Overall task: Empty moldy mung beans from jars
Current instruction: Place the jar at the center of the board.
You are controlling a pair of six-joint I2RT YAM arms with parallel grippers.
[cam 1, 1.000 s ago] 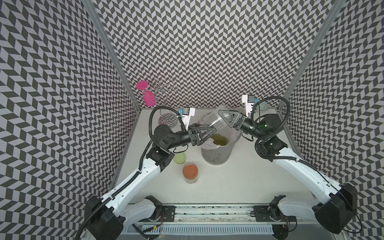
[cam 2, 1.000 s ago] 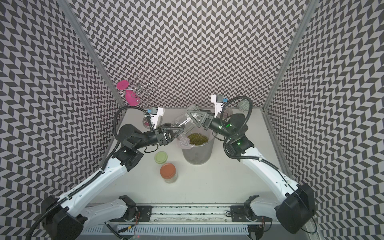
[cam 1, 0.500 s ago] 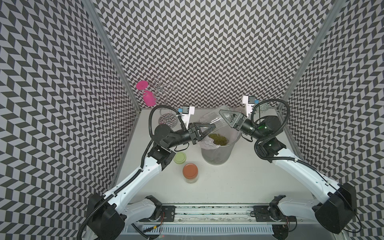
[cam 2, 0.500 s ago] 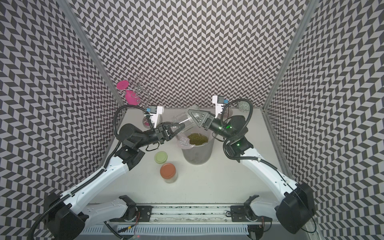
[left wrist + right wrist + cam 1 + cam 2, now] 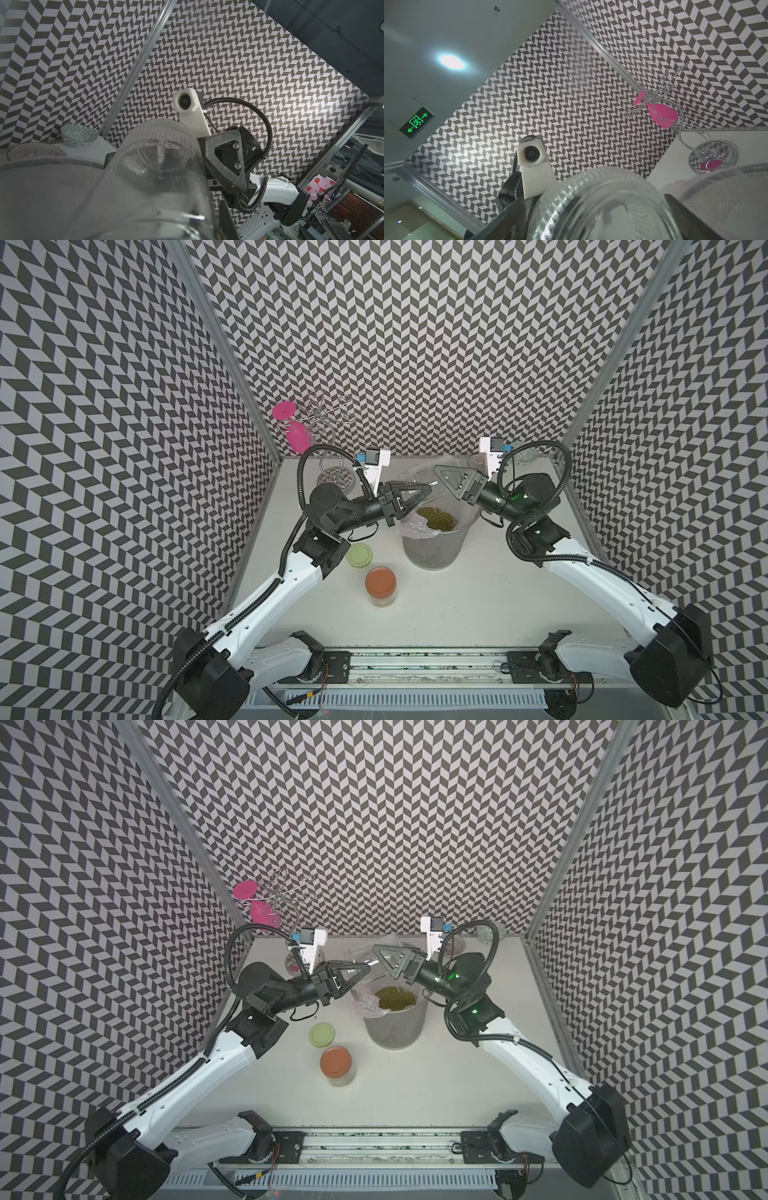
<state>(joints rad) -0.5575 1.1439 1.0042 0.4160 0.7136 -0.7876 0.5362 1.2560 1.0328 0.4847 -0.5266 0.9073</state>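
jar – pinched by left gripper, right gripper spread wide.

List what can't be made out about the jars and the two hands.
Where the left hand pinches that jar: glass fills the left wrist view's lower middle.
How full the closed jar is: its orange lid covers it in both top views.
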